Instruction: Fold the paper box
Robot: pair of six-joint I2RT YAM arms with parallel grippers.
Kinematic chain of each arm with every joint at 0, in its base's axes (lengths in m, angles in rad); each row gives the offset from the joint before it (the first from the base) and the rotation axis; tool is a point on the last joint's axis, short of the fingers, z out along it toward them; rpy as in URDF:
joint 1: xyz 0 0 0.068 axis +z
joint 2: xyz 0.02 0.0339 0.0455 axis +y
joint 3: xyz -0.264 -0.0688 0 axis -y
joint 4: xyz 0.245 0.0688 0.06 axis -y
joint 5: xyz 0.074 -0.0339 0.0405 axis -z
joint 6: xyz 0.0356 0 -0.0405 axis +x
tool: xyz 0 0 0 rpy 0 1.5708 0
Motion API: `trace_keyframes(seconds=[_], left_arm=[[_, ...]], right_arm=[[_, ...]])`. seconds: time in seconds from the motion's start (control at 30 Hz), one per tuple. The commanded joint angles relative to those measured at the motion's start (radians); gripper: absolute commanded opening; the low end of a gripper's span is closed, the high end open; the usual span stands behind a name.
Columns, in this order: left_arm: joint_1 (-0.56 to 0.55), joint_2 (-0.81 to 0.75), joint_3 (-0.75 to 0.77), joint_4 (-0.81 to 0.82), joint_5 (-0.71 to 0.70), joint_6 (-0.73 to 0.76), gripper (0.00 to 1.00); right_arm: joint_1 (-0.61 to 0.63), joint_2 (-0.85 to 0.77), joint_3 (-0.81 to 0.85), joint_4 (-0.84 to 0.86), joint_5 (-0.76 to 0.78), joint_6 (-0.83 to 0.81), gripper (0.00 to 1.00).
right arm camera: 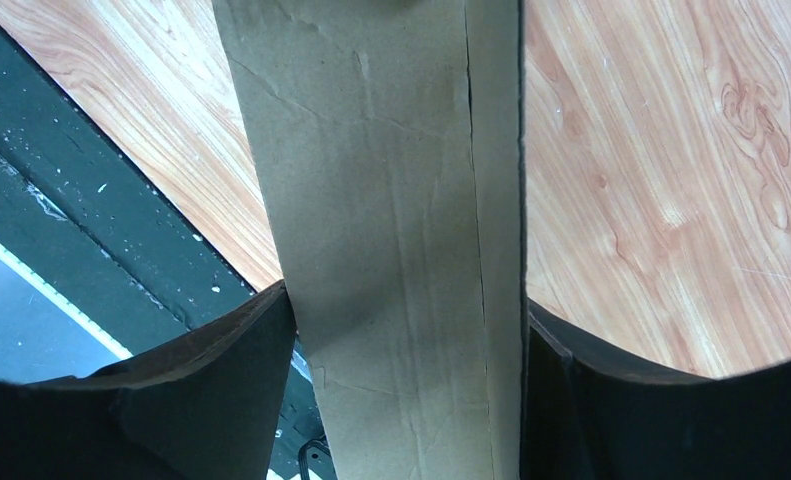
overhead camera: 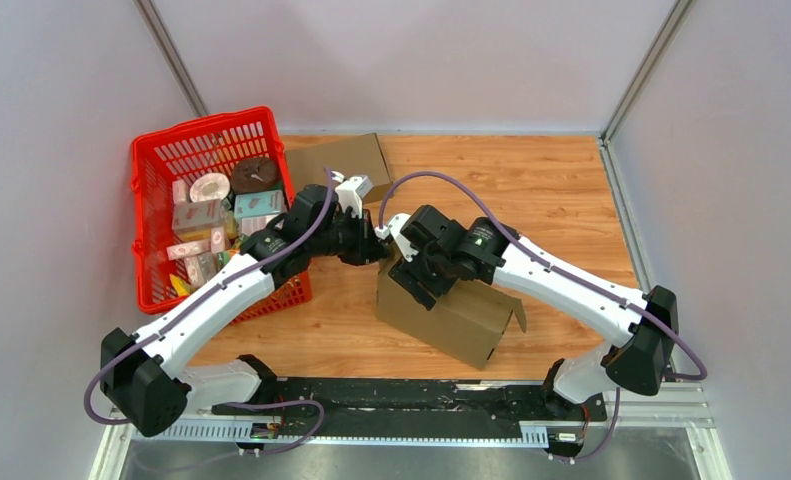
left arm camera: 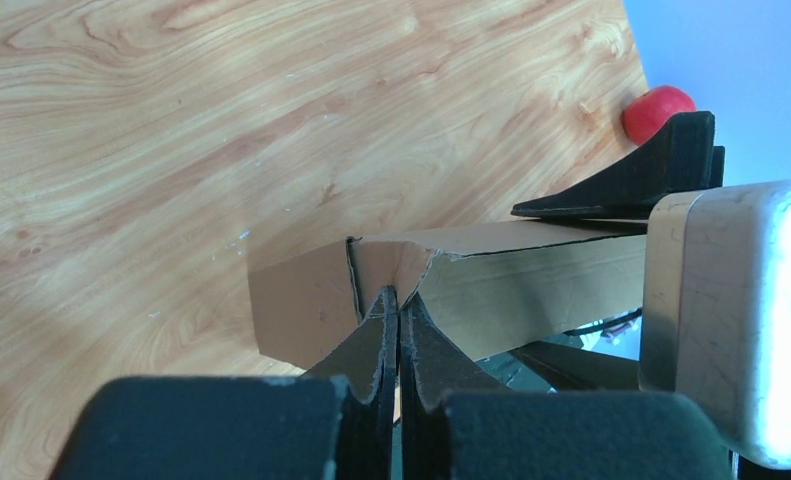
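Top external: cardboard box (overhead camera: 461, 315) lies near centre of wooden table (overhead camera: 551, 190). Both arms meet at its far-left end, and contact points are hidden under wrists. Red basket (overhead camera: 156, 170) with goods stands at left, flat cardboard sheet (overhead camera: 346, 158) behind.

Left wrist: left gripper (left arm camera: 399, 300) fully closed, tips pinching corner flap of box, probably to guide fold. Depth of flap between pads is not visible.

Right wrist: right gripper (right arm camera: 408, 308) spread wide, one finger against each side of box, seemingly clamping it steady. Box ends are cut off by frame.
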Motion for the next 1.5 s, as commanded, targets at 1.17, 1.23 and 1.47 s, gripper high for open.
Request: trace_keyframes(seconds=[1.17, 1.23, 1.47], left_arm=[[-0.036, -0.123, -0.107, -0.102, -0.141, 0.059, 0.00], [-0.042, -0.119, -0.098, -0.106, -0.146, 0.059, 0.00], [-0.056, -0.117, -0.092, -0.116, -0.161, 0.063, 0.00]], right_arm=[[-0.033, -0.571, -0.089, -0.430, 0.224, 0.768, 0.72], [-0.033, -0.576, -0.089, -0.430, 0.198, 0.784, 0.61], [-0.033, -0.657, -0.177, -0.467, 0.140, 0.843, 0.49]])
